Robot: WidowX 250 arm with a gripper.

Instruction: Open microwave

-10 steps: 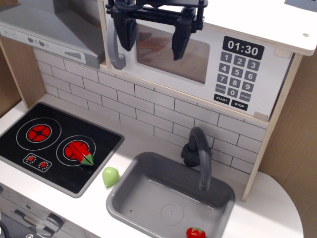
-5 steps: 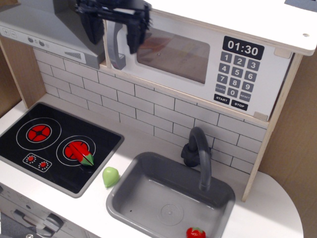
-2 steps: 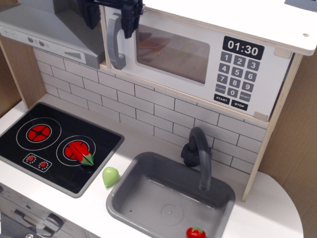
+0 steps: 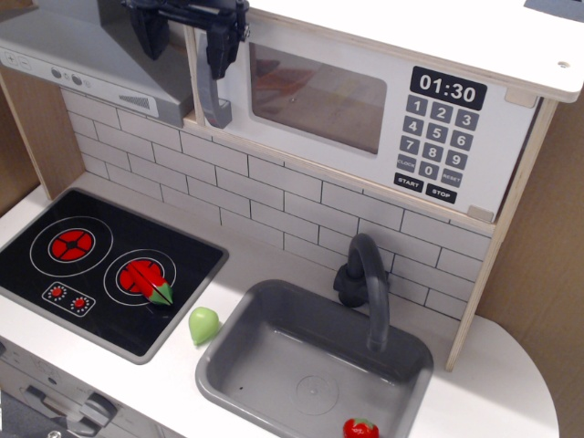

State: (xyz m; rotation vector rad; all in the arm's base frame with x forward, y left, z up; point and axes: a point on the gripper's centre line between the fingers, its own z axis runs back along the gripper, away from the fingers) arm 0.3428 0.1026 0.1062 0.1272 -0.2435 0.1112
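With the microwave (image 4: 365, 109) mounted high beside the range hood (image 4: 82, 55), door shut, the gripper (image 4: 182, 41) hung with open jaws seemingly straddling the handle (image 4: 212, 96); a good pull needed full closure first.

Grey sink (image 4: 274, 315), black faucet (image 4: 365, 283), stove (image 4: 100, 265).

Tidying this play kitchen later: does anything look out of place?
Loose toy food: a red-green piece lies on the stove's right burner, a green piece sits on the counter, a red piece in the sink near its front.
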